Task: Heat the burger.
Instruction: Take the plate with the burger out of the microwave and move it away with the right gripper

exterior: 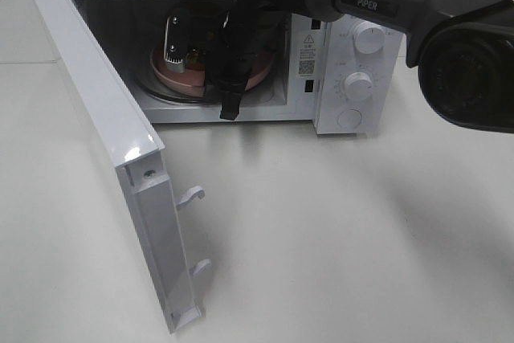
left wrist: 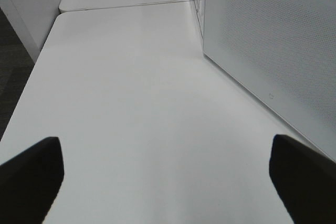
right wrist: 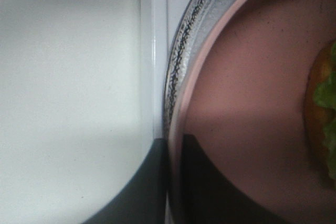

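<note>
The burger shows only as a sliver of green lettuce and brown bun in the right wrist view. It sits on the pink plate, which rests on the glass turntable inside the open microwave. My right gripper is at the plate's front edge, its dark fingers shut on the rim. From above, the right gripper hangs at the oven mouth, and the arm hides most of the pink plate and the burger. My left gripper is open above bare tabletop.
The microwave door stands wide open toward the front left, its latch hooks sticking out. The control panel with two knobs is on the oven's right. The door's outer face stands beside the left gripper.
</note>
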{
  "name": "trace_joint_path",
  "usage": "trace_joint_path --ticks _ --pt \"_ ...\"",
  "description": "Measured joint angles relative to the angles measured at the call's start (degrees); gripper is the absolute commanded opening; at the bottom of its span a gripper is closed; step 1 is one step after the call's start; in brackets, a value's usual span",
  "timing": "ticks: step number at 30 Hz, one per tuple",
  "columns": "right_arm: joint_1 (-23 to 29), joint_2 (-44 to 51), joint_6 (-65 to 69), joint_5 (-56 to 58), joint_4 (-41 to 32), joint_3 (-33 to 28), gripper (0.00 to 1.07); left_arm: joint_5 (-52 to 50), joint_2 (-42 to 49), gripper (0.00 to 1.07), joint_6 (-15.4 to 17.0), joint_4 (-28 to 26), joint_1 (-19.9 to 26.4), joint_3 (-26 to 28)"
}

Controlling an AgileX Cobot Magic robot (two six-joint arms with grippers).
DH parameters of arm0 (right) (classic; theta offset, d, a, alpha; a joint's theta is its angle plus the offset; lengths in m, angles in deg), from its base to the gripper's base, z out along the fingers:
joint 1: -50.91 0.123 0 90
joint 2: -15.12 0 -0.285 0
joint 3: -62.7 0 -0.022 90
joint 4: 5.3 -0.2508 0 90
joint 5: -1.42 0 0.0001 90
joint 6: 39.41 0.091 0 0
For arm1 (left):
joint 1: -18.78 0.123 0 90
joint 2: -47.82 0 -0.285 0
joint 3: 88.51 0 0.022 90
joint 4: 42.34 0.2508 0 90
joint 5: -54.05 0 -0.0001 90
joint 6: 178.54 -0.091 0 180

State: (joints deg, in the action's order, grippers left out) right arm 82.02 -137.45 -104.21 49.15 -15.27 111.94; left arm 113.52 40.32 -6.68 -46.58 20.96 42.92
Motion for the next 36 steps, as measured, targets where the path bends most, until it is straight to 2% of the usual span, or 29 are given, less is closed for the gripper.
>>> trace_joint_path --ticks 18,36 --pt "-0.06 2.81 3.67 5.5 1.78 -1.43 0.0 0.0 0.0 1.01 0.0 0.0 0.0 0.0" --pt "0.86 13.24 1.72 -4.64 0.97 -20.11 0.0 0.0 0.0 1.01 0.0 0.0 0.0 0.0"
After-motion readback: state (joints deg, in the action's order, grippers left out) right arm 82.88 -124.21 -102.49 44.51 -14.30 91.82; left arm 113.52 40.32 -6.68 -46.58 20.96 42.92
